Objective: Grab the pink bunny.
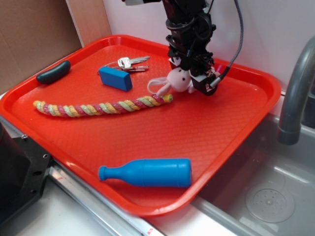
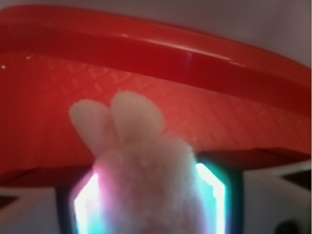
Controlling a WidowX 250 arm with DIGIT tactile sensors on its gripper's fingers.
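1. Pink plush fills the wrist view: the pink bunny (image 2: 146, 170) sits right between my fingers (image 1: 189, 81), its two rounded tips poking up toward the far rim of the red tray (image 2: 204, 58).
2. From the exterior view, the bunny sits at the arm's tip near the tray's back edge, with the fingers closing on its body from both sides. I cannot tell whether it has cleared the tray floor or rests on it.
3. Its thin pale loop trails down toward the end of the braided rope (image 1: 101, 107), which lies just beside it; touching or not, I cannot say.
4. I judge the grasp is on the soft middle because that is the bulkiest part and squashes enough to hold.
5. The blue block (image 1: 115, 78) and keys (image 1: 130, 63) lie left of the arm, the dark oblong piece (image 1: 53, 72) farther left, and the blue bottle (image 1: 145, 172) is well apart at the front.
6. My worry is the rope snagging on the loop when lifting.
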